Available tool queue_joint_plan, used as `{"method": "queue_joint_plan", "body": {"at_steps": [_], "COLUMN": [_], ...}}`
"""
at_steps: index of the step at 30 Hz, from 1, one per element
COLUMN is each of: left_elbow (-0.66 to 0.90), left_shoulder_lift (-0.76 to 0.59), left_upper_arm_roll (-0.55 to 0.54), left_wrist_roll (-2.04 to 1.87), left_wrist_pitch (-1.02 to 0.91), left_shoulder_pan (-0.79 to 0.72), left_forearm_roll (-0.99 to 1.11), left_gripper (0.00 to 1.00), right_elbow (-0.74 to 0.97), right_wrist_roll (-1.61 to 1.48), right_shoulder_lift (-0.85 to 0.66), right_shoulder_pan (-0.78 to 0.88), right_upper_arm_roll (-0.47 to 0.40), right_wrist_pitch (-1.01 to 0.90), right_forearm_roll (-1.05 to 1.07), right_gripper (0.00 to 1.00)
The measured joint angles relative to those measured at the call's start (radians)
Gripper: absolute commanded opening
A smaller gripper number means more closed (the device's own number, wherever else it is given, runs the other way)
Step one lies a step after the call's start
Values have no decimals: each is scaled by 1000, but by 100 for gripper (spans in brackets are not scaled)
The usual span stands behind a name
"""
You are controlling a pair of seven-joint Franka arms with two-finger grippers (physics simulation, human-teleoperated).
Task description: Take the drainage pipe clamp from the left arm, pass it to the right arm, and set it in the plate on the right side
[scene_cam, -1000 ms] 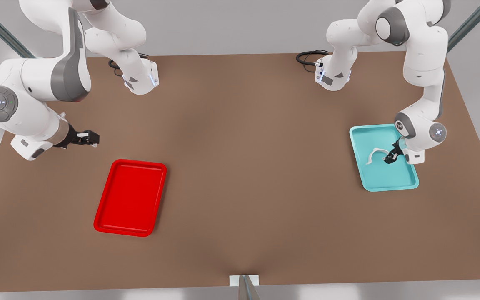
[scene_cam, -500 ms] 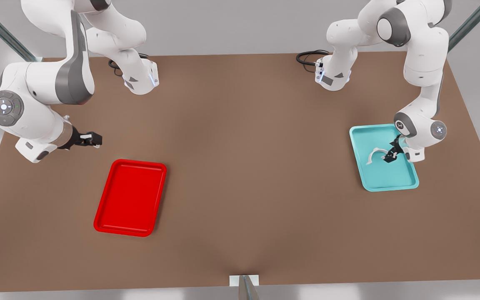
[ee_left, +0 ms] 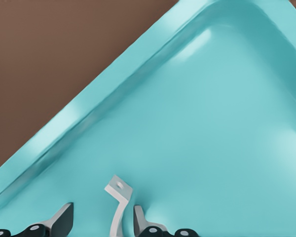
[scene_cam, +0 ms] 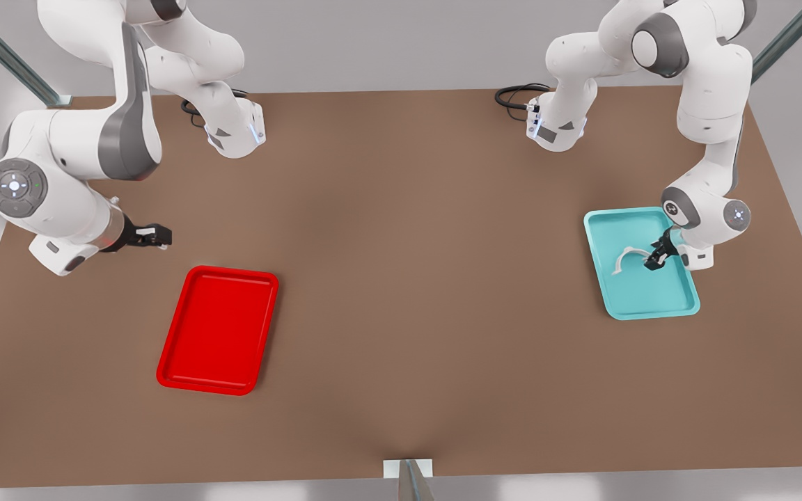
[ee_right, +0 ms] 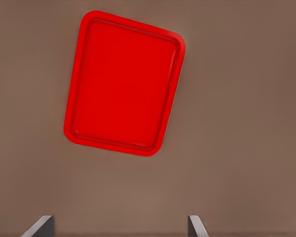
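The drainage pipe clamp is a thin white half-ring lying in the light teal tray on the front view's right. My left gripper is down over one end of it. In the left wrist view the flared end of the clamp stands between the open black fingers of the left gripper, closer to one finger. The red plate lies on the front view's left. My right gripper hovers open above the table beside it, and the plate lies ahead of the right gripper.
The brown table stretches wide between the two trays. Both arm bases stand at the far edge with black cables. A small metal bracket sits at the near edge.
The left gripper has shifted a little to the front view's right over the teal tray. The right arm has shifted slightly, its gripper dropping a bit toward the table.
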Motion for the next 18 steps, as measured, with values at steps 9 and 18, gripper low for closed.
{"method": "queue_joint_plan", "body": {"at_steps": [9, 18], "left_elbow": [1, 6], "left_shoulder_lift": [-14, -23], "left_upper_arm_roll": [-9, -15], "left_wrist_roll": [-6, 0], "left_wrist_pitch": [-2, -4], "left_shoulder_pan": [0, -1], "left_forearm_roll": [-8, -23], "left_gripper": [21, 21], "right_elbow": [1, 4], "right_wrist_roll": [1, 3], "right_shoulder_lift": [9, 12], "right_shoulder_pan": [7, 21], "right_upper_arm_roll": [0, 0], "right_wrist_pitch": [0, -1], "right_forearm_roll": [-7, -11], "right_gripper": [100, 100]}}
